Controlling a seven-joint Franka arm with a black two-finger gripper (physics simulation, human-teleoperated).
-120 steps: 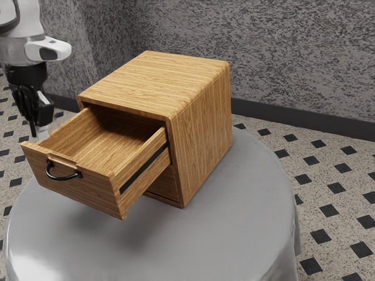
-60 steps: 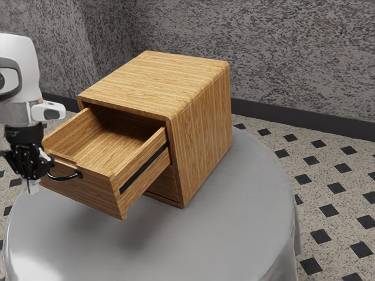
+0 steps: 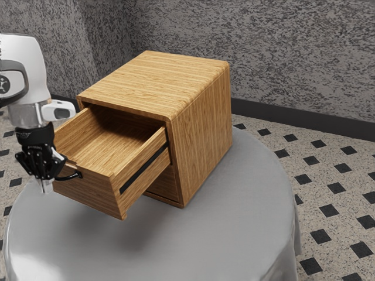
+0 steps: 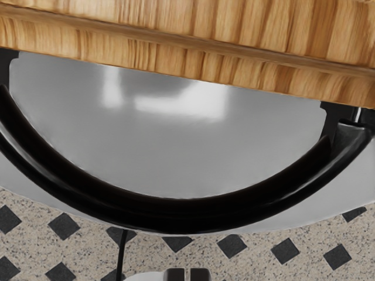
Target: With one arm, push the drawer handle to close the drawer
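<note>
Hanging point-down in front of the pulled-out drawer (image 3: 88, 190), the black gripper (image 3: 44, 187) has its two fingers drawn together, closed. The drawer is the upper one of a wooden cabinet (image 3: 152, 82), well out of its opening, with a dark rail (image 3: 142, 170) along its side; beneath it, a lower front (image 3: 167, 182) sits within the cabinet. The cabinet stands on a round table (image 3: 234, 234) under a smooth grey cover, before a mottled grey wall (image 3: 293, 58) with a dark skirting (image 3: 293, 118). The speckled floor (image 3: 334, 222) is set with black diamonds. On the drawer's outer face is the black curved handle (image 4: 176, 219), its bow standing out from the wood. In the wrist view this bow lies between the drawer front and the gripper (image 4: 187, 274), whose tips are on the outer side of the curve. In the exterior view the hand overlaps one end of the handle; whether they touch, one cannot tell. The white arm (image 3: 26, 70) comes in from the exterior view's left, its wrist above the hand, and the fingers reach down close by the drawer's front, near its end at the exterior view's left.
</note>
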